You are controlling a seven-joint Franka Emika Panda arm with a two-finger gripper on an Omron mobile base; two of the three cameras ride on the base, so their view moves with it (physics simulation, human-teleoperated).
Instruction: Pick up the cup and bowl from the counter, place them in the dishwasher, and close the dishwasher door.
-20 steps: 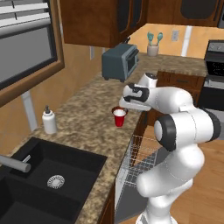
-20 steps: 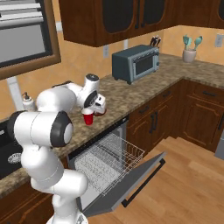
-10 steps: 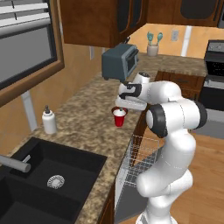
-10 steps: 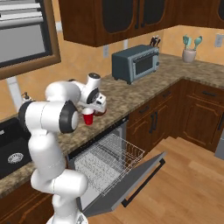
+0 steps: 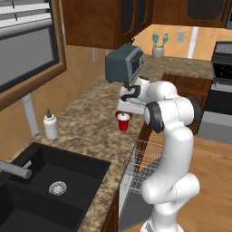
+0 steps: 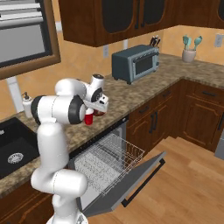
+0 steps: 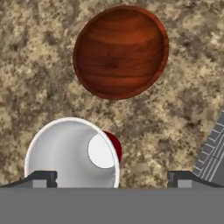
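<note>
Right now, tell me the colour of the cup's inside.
White; the cup is red outside. Clearest in the hand view.

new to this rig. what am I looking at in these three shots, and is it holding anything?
It is a rendered kitchen with a white robot arm on a drivable base. Two pictures come from cameras on the base, behind the arm to its left and right. The third comes from a camera on the hand, looking straight down past the gripper, whose jaws stand wide apart with nothing between them.

On the granite counter stand a red cup with a white inside and, just beyond it, a brown bowl. The gripper hangs over the cup, off to one side, holding nothing. Also on the counter: a soap bottle by the sink and a toaster oven. Below, the dishwasher door is down and its wire rack is pulled out.
</note>
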